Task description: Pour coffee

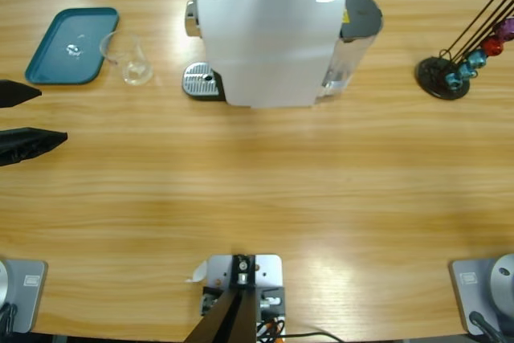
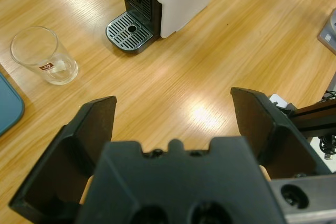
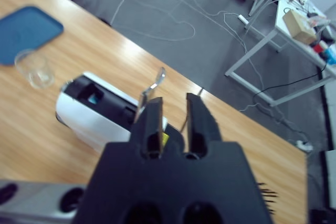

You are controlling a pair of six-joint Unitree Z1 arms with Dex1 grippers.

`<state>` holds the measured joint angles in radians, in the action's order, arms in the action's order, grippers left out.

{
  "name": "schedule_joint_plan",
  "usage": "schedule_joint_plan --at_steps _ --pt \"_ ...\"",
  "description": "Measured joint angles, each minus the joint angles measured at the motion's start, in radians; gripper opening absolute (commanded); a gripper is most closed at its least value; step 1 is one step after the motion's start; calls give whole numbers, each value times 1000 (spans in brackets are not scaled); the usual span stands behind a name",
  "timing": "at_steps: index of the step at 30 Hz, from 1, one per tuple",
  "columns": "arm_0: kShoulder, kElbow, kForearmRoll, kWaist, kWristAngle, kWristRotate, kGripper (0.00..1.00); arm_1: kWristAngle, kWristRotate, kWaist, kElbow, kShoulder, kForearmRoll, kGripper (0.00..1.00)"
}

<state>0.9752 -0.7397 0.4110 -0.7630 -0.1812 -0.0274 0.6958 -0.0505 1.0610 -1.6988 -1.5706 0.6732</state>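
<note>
we judge this a middle step, the capsule already in the machine: the glass (image 1: 135,60) sits in the upper left, beside the teal tray (image 1: 56,66), off the drip grate (image 1: 201,82) of the white machine (image 1: 269,42). we see no coffee yet. the left gripper (image 2: 173,116) hovers low, wide open, empty; next it must close around the glass. the right gripper (image 3: 173,116) hangs high above the machine, nearly closed, empty.
</note>
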Motion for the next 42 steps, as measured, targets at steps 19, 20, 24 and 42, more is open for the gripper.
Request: schedule_joint_plan --at_steps 19,20,24,42 --pt "-4 10 -9 0 0 -2 936 271 -31 58 214 -146 -272 0" --pt "-4 11 -9 0 0 -2 936 281 -13 68 210 -154 -276 0" --pt "-4 14 -9 0 0 -2 936 316 49 93 163 -176 -290 0" --pt "-4 21 -11 0 -22 -2 936 310 145 100 100 -303 -417 0"
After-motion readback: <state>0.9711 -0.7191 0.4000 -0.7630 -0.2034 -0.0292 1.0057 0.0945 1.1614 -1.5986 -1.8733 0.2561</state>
